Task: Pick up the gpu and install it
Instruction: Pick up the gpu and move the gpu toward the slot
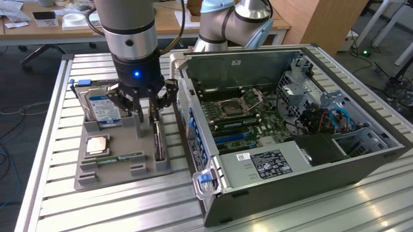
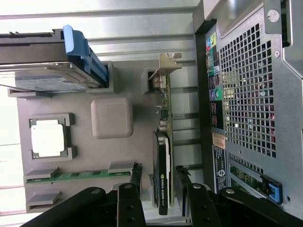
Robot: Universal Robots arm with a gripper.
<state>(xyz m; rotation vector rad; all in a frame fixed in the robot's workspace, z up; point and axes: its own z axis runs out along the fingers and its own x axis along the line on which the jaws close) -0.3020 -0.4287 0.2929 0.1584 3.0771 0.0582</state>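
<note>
The gpu (image 1: pixel 158 141) is a thin dark card standing on edge in a slot of the grey holder tray (image 1: pixel 123 170), close to the computer case. In the wrist view the gpu (image 2: pixel 163 161) shows its black face and its metal bracket at the far end. My gripper (image 1: pixel 148 115) hangs just over the card's rear end. In the wrist view my gripper (image 2: pixel 160 198) is open, with one finger (image 2: pixel 130 201) on each side of the card and a gap to it on both sides. Nothing is held.
On the same tray are a silver hard drive (image 1: pixel 103 108) with a blue label, a processor (image 1: pixel 98 144) and a green memory stick (image 1: pixel 123 158). The open computer case (image 1: pixel 290 125) lies on the exterior view's right, its motherboard (image 1: pixel 242 118) exposed.
</note>
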